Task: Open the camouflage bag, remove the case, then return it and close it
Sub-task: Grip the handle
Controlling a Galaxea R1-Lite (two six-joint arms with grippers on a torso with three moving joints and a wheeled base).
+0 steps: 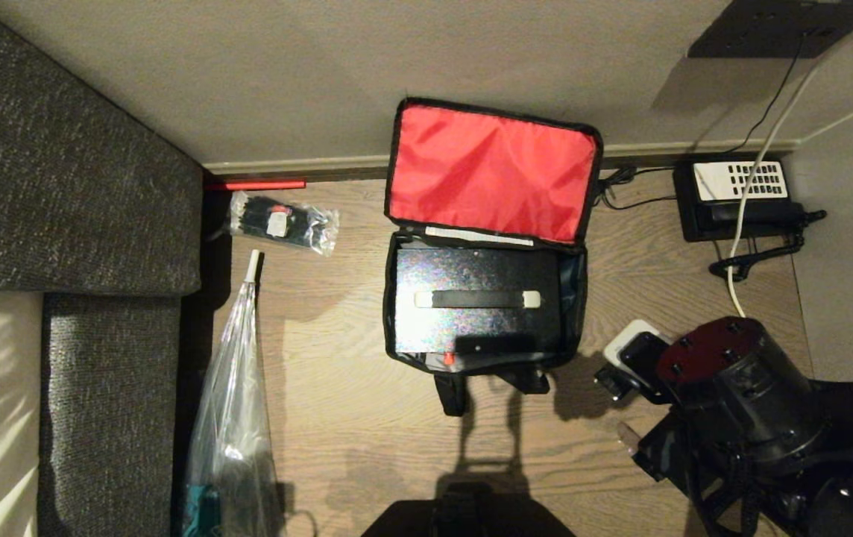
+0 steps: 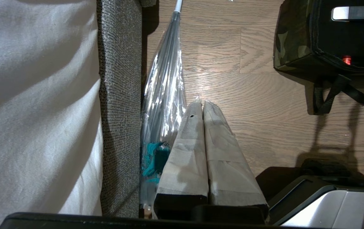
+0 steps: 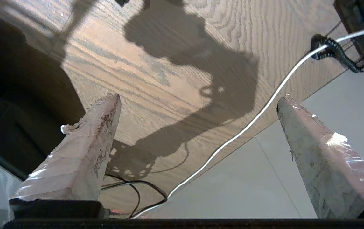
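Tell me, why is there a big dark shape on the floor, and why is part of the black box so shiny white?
Right wrist view: the dark shape on the wooden floor is a shadow of the arm. Head view: light bounces off the sparkly case in the open camouflage bag, making a pale glare patch toward its left end. Left wrist view: the clear plastic umbrella glints too.

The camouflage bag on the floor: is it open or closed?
Open. The camouflage bag's lid is flipped back, red lining up, and the case lies inside.
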